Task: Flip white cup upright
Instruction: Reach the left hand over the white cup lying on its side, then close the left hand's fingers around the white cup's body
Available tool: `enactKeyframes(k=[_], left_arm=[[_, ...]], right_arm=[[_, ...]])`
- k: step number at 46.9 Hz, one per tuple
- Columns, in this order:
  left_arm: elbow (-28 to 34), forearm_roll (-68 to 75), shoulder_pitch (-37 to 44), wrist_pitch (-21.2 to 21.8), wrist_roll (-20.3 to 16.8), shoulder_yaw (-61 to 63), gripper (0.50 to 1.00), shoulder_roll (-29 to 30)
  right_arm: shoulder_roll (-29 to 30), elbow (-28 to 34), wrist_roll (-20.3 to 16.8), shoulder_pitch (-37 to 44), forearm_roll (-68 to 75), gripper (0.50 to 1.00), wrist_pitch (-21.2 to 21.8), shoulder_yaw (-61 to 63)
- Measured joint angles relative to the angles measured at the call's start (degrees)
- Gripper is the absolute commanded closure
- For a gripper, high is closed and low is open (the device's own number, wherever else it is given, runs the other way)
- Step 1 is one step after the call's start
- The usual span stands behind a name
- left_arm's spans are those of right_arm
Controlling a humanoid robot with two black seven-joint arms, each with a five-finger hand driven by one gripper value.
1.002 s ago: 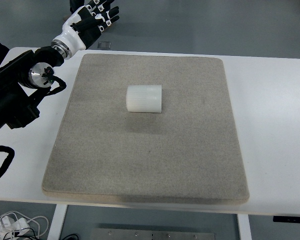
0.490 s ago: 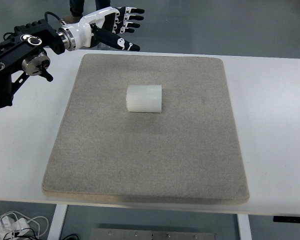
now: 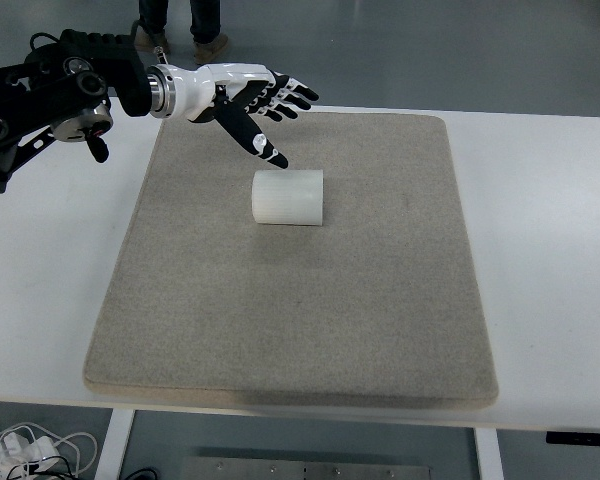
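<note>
- We see a white desk carrying a large grey felt mat with rounded corners; the mat covers most of the desktop.
- The white cup lies on its side in the upper middle of the mat, its axis running left to right.
- The left hand reaches in from the picture's left on a black arm, fingers spread and holding nothing.
- Its thumb tip hangs just above the cup's upper left edge; we cannot tell if it touches.
- Beyond the desk's far edge we note a grey-blue floor.
- A person's legs and shoes stand at the top edge.
- White cables lie on the floor at bottom left.
</note>
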Motion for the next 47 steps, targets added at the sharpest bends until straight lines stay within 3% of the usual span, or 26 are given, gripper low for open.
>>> enactKeyframes(k=[17,47], left_arm=[[0.3,9.1,-0.9,-0.1,1.8,3.6,0.519,-4.9],[7.4,19.5,-0.6,0.2,1.9,7.3,0.527,-12.2]], right_arm=[[0.0,0.0,0.0,0.0,0.0,0.548,0.0,0.0],[0.0,0.0,0.0,0.0,0.0,0.548,0.0,0.0]])
